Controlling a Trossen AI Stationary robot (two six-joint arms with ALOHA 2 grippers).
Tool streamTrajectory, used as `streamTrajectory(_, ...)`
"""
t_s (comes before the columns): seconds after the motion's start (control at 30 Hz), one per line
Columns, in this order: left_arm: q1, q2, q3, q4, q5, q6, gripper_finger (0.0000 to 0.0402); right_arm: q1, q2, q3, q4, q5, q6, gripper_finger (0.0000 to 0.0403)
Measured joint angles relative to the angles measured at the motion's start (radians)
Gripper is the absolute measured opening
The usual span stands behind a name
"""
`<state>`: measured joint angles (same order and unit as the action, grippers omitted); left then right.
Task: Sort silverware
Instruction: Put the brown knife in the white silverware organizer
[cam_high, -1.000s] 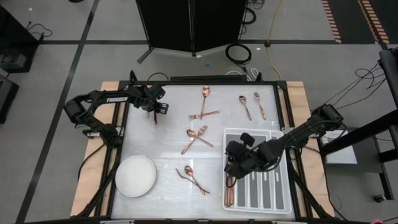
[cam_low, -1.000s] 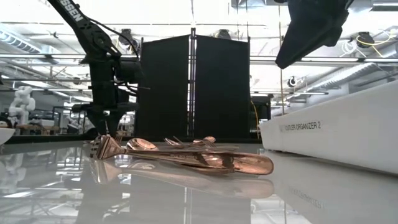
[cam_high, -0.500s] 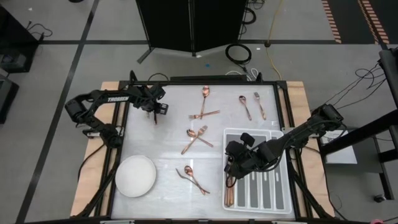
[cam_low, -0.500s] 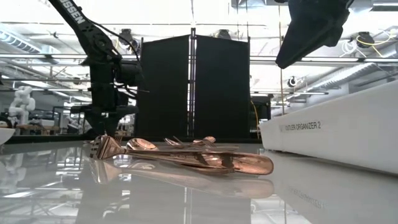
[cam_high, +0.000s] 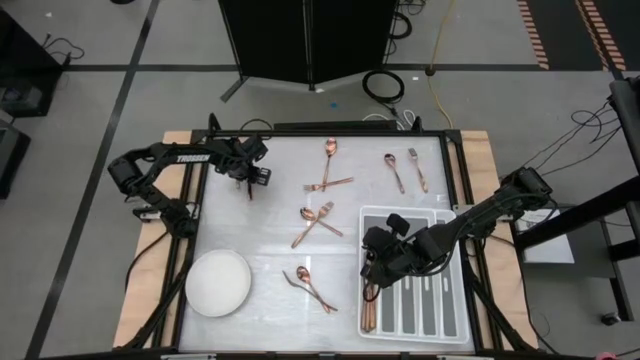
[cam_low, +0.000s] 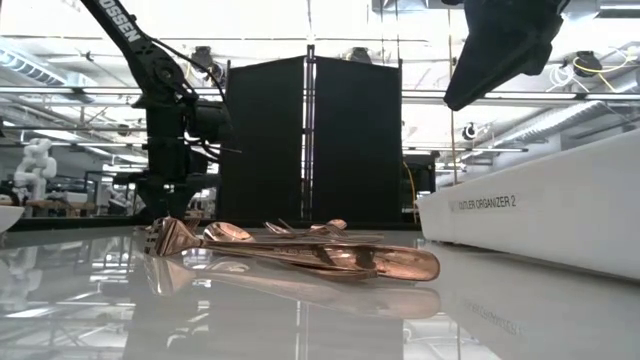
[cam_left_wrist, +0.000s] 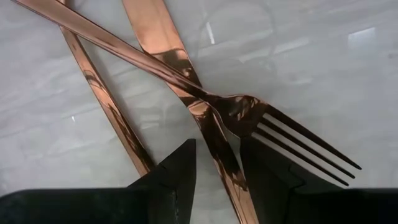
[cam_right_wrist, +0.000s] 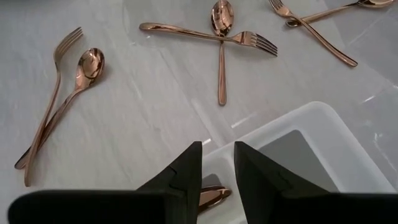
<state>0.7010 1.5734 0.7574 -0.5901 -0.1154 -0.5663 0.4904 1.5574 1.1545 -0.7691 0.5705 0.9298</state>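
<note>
Left wrist view is the useful one: left gripper (cam_left_wrist: 217, 180) is down on a small pile at the far-left part of the table (cam_high: 270, 230), fingers (cam_left_wrist: 177, 171) narrowly parted and straddling one copper handle (cam_left_wrist: 214, 140). That handle's long axis runs straight out ahead between the fingers. A fork (cam_left_wrist: 249, 118) crosses over it at an angle just ahead of the tips, tines off to one side; a third thin handle (cam_left_wrist: 106, 99) lies just outside one finger. Judging from this, the closing grip would catch the straddled piece, but the fork resting on top may get dragged or flipped on lift. Cannot tell whether the pads touch the metal.

High view: left arm reaches across from the left edge, wrist pitched down over the pile (cam_high: 249, 187). Right gripper (cam_high: 378, 268) hangs over the near-left compartment of the grey tray (cam_high: 455, 325), fingers narrow with a gap, nothing seen held; a copper piece (cam_right_wrist: 211, 196) lies in the compartment below. Remaining silverware is scattered mid-table: crossed pairs (cam_high: 318, 220), (cam_high: 327, 180), (cam_high: 310, 285) and two pieces (cam_high: 405, 170) at the far right. White bowl (cam_high: 218, 283) sits near-left. Left arm is clearly nearer the pile.
</note>
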Motion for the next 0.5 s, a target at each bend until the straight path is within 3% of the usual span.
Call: streamTrajectory(0.5,0.0,0.002,0.0,-0.031,0.014,0.003,0.0051,0.0,0.0,0.0,0.0,0.0,-0.007,0.0086)
